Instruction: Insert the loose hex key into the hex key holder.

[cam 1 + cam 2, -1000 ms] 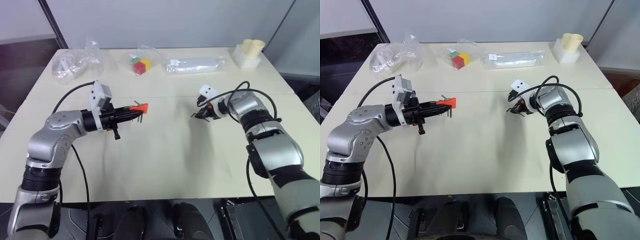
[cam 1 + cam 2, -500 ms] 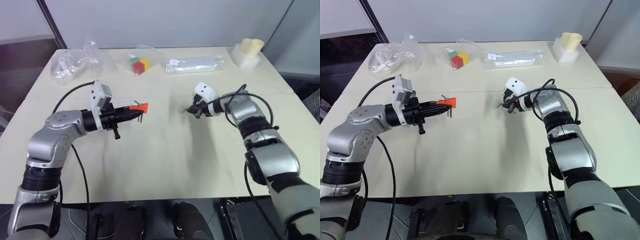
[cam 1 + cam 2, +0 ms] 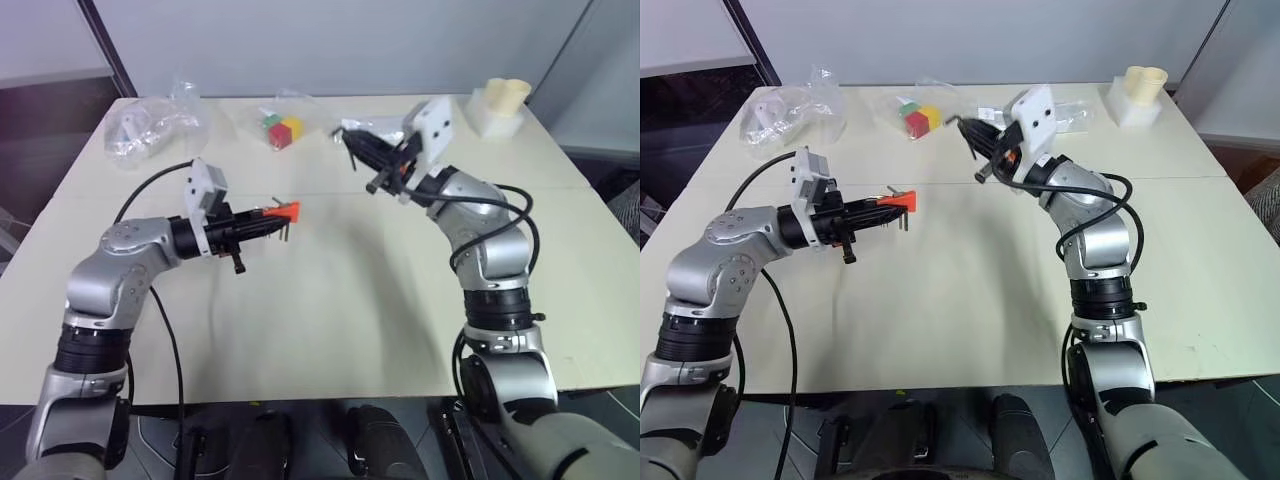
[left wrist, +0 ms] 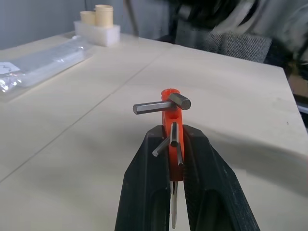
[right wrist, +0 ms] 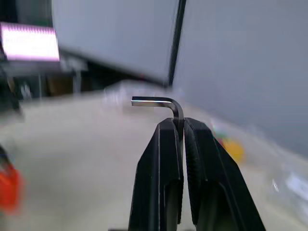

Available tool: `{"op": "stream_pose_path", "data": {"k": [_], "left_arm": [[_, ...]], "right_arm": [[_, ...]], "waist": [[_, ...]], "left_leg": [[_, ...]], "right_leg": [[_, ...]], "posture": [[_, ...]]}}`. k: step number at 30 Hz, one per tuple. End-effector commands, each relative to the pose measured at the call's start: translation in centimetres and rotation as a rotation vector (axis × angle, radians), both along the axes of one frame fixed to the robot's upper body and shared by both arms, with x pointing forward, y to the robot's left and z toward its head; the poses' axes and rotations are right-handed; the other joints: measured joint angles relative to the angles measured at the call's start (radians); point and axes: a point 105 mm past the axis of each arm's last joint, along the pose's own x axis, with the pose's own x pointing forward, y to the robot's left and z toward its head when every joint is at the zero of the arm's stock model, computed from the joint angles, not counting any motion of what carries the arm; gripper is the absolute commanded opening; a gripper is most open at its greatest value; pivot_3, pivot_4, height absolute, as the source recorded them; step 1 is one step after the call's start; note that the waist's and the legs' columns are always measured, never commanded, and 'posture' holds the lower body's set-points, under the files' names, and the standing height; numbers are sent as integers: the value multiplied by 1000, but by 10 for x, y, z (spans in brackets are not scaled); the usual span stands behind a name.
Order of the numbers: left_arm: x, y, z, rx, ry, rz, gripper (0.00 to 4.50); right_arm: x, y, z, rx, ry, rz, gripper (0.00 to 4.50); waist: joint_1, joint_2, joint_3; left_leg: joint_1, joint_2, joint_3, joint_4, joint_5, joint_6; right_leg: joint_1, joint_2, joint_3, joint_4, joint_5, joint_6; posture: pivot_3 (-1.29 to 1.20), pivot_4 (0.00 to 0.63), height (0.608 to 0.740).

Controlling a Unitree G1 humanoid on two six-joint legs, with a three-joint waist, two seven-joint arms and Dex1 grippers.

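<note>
The hex key holder (image 3: 284, 212), a small orange-red block with short dark keys sticking out, is held above the table by my left gripper (image 3: 266, 224), which is shut on it. In the left wrist view the holder (image 4: 169, 118) sits pinched between the black fingers (image 4: 144, 183), keys fanning out at its tip. My right gripper (image 3: 352, 142) is raised over the far middle of the table, pointing left towards the holder but well apart from it. It is shut on the loose hex key (image 5: 161, 102), whose short bent end projects sideways past the fingertips.
Along the table's far edge lie a crumpled clear bag (image 3: 150, 125), a bag with red, green and yellow cubes (image 3: 281, 131), a long clear packet (image 3: 385, 128) and a white block with cream cups (image 3: 497, 105). The pale table (image 3: 330, 320) stretches bare in front.
My right arm has lifted off the table and swung up and to the left, carrying the hex key with it. The left gripper and the holder have stayed put.
</note>
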Motion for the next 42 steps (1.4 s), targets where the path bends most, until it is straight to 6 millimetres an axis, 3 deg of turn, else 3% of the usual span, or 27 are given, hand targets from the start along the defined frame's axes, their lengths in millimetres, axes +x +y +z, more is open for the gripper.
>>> {"op": "stream_pose_path", "data": {"k": [1, 6, 21, 42], "left_arm": [[2, -4, 13, -13, -68, 1, 0], [7, -6, 18, -29, -85, 14, 0], [9, -10, 21, -37, -94, 11, 0], [11, -15, 27, -65, -107, 9, 0]], "right_arm": [[-18, 4, 21, 153, -3, 90, 80], [-30, 14, 14, 190, 5, 147, 80], [-37, 50, -2, 126, -73, 172, 80], [-30, 48, -6, 105, -73, 150, 80]], "waist": [[0, 0, 0], [1, 0, 0], [-1, 0, 0], [-1, 0, 0]], "left_leg": [[0, 0, 0, 0, 0, 0], [0, 0, 0, 0, 0, 0], [0, 0, 0, 0, 0, 0], [0, 0, 0, 0, 0, 0]], "right_leg": [[0, 0, 0, 0, 0, 0], [0, 0, 0, 0, 0, 0], [0, 2, 0, 0, 0, 0], [0, 1, 0, 0, 0, 0]], "posture": [[0, 150, 740], [0, 150, 740], [0, 150, 740], [0, 150, 740]]}}
